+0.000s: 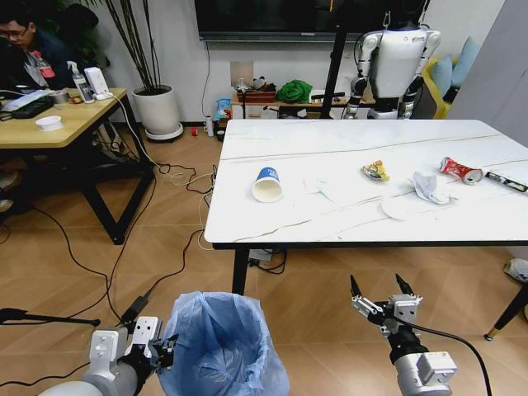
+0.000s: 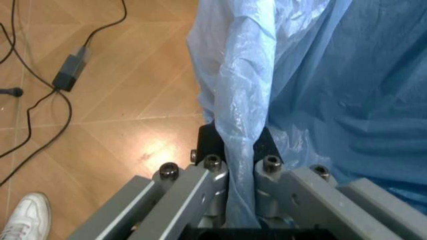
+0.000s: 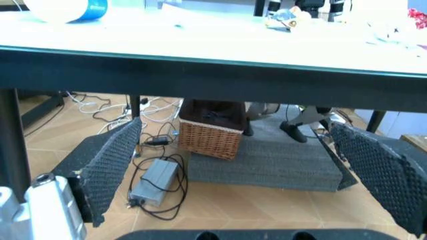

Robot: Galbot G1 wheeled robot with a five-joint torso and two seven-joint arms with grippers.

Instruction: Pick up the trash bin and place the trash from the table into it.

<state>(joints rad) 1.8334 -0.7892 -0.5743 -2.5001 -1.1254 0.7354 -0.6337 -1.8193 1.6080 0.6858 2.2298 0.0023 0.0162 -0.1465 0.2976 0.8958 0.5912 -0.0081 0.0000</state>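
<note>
The trash bin [image 1: 221, 345], lined with a crinkly light-blue bag [image 2: 320, 85], sits low in front of me. My left gripper [image 1: 167, 346] [image 2: 240, 172] is shut on its bag-covered rim. My right gripper [image 1: 382, 289] [image 3: 243, 165] stands open and holds nothing, below the front edge of the table [image 1: 330, 227] [image 3: 213, 65]. On the white top lie a blue-and-white paper cup [image 1: 266, 185] [image 3: 67, 7] on its side, a yellow wrapper [image 1: 375, 171], a white lid [image 1: 394, 209], a crumpled tissue [image 1: 431, 188], a crushed red can [image 1: 459, 170] and a thin dark wrapper [image 1: 505, 181].
A black table leg [image 1: 240, 272] stands just beyond the bin. Cables [image 1: 99, 264] trail over the wooden floor on the left, near a light wooden desk [image 1: 58, 124]. Under the table are a wicker basket [image 3: 212, 135] and a power adapter [image 3: 153, 180].
</note>
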